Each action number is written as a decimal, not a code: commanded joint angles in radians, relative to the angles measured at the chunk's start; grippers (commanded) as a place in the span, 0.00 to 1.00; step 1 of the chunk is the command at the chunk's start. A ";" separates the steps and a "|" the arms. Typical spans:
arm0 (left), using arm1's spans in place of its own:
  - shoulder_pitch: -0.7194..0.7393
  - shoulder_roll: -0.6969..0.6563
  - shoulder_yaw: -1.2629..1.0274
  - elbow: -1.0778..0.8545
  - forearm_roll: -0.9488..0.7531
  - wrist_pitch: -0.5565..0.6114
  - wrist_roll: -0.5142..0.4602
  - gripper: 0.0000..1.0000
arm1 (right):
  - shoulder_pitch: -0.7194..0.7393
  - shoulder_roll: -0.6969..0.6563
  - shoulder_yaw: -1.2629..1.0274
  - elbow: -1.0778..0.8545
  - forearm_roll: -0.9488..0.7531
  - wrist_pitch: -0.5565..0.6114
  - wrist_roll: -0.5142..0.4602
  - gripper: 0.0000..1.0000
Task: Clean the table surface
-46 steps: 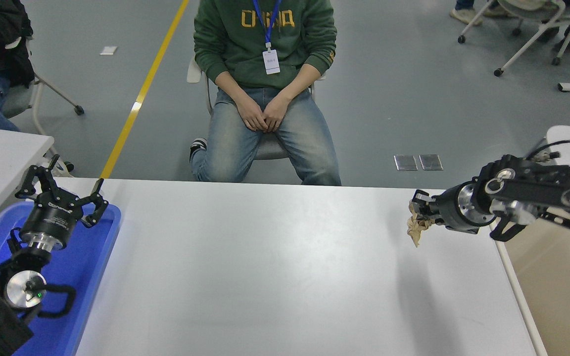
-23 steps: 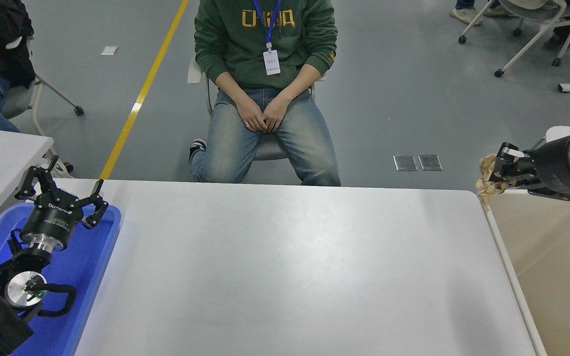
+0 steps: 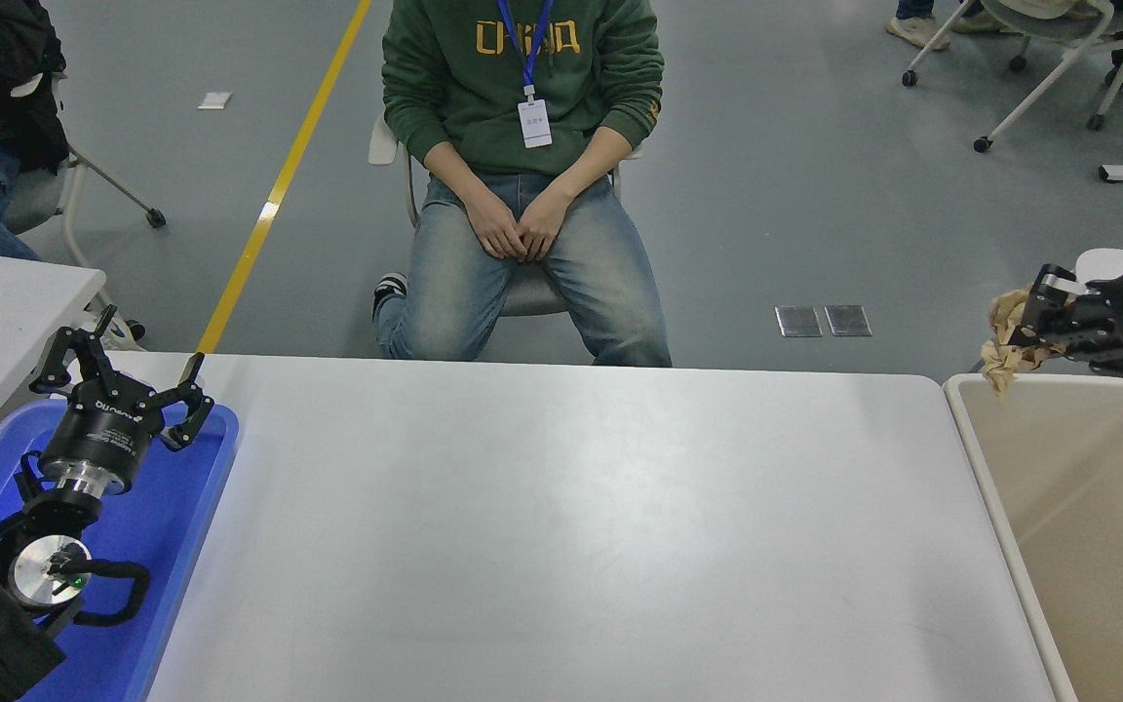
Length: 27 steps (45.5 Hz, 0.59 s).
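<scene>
The table surface (image 3: 561,526) is a wide white top filling the middle of the head view. At the right edge my right gripper (image 3: 1029,327) is shut on a crumpled brown paper wad (image 3: 1006,341), held in the air above the far left corner of a beige bin (image 3: 995,468) that stands beside the table. My left gripper (image 3: 123,375) is open and parked at the lower left over a blue tray (image 3: 201,487).
A person in a green hoodie (image 3: 522,78) sits on a chair at the table's far side, hands clasped in the lap. A smaller white table (image 3: 6,292) stands at the left. Office chairs stand on the grey floor at the top right.
My right gripper has carried the paper wad from above the table's right part rightward and upward, off the table, to above the beige bin. The left arm has not moved.
</scene>
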 commanded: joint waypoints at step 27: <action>0.000 0.000 0.001 0.000 0.000 0.000 0.000 1.00 | -0.601 0.218 0.340 -0.664 0.014 -0.175 0.064 0.00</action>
